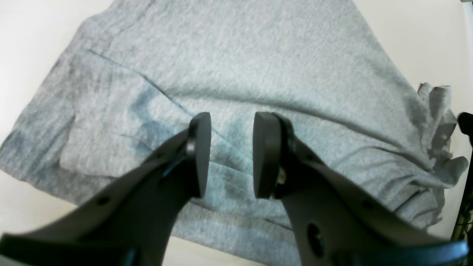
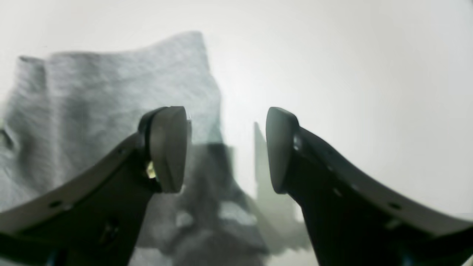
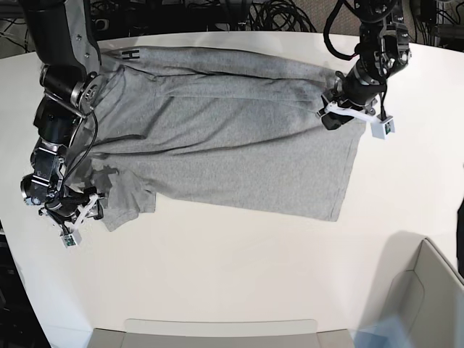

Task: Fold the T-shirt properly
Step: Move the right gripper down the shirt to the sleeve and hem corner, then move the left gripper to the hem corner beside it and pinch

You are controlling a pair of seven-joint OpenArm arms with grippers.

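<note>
Both hands released: right hand (image 3: 81,206) probably just off the T-shirt (image 3: 225,145) sleeve; left hand (image 3: 339,110) should pinch both layers.

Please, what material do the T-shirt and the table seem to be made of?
T-shirt: probably a soft cotton-like knit, matte heather grey; it wrinkles, and fine mottled fibres show in the left wrist view.
Table: smooth, hard-looking white surface with a faint sheen; perhaps laminate, I cannot tell.

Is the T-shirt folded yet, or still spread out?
Mostly spread. In the base view the T-shirt lies wide across the table, with only its far edge turned over.
</note>
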